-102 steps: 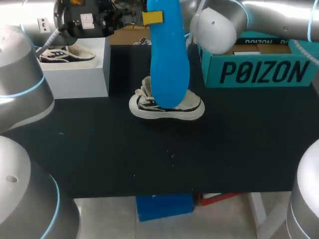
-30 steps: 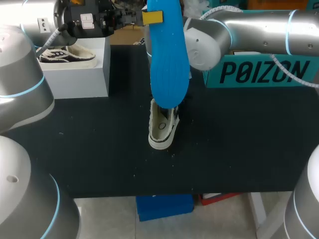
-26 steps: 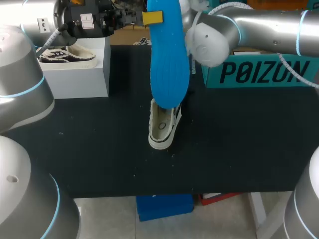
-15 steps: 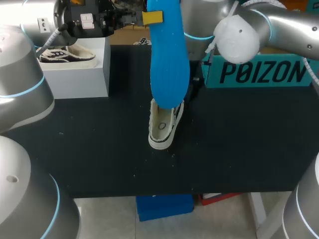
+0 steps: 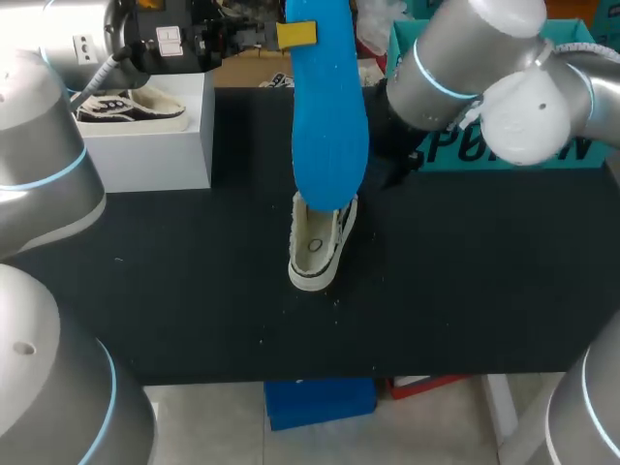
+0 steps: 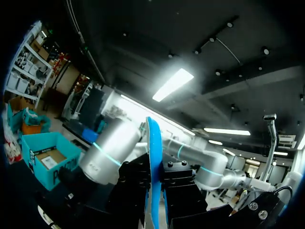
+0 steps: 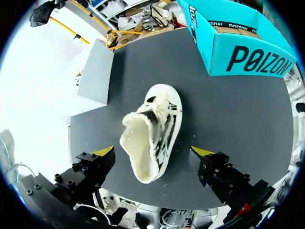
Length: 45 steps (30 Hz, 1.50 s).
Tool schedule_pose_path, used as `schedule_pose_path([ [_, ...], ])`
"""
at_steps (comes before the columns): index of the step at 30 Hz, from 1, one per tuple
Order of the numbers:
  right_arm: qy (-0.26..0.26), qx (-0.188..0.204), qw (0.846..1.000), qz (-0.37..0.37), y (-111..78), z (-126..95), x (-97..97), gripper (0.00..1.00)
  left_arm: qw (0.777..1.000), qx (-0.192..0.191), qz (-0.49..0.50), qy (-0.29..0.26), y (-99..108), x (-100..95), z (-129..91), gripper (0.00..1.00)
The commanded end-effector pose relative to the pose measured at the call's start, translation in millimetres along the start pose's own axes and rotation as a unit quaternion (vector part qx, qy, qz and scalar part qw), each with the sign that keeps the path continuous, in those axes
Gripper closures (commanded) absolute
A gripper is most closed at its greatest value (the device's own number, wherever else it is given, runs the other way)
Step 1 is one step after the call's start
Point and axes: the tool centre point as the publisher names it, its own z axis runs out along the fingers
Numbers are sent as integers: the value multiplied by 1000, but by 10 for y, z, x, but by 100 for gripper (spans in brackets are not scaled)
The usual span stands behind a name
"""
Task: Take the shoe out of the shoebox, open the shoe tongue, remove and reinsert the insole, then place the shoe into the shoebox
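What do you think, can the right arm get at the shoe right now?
Probably yes. The right arm has its jaws open, and in its wrist view the shoe lies straight ahead between them with nothing in the way.

The insole (image 5: 329, 107) is bright blue; the shoe (image 7: 152, 131) cream with black stripes; the shoebox (image 7: 220, 51) teal; the table (image 5: 194, 291) black.

Black table (image 5: 465, 281) bearing a white block (image 5: 155, 145)

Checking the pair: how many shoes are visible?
2. One shoe lies mid-table under the blue insole; a second shoe sits atop the white box at left. Others may be hidden.
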Motion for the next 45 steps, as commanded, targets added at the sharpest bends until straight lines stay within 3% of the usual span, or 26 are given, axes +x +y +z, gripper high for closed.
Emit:
schedule_pose_path([
  [1,55,-1,998,0,-14,10,-38,0,1000,0,1,0,10,-5,4,100],
  [4,98,-3,995,18,-34,-8,-52,0,1000,0,1,0,10,-5,4,100],
  [23,232,-46,970,57,73,-198,47,0,1000,0,1,0,10,-5,4,100],
  [45,402,-88,907,88,76,-307,47,0,1000,0,1,0,10,-5,4,100],
])
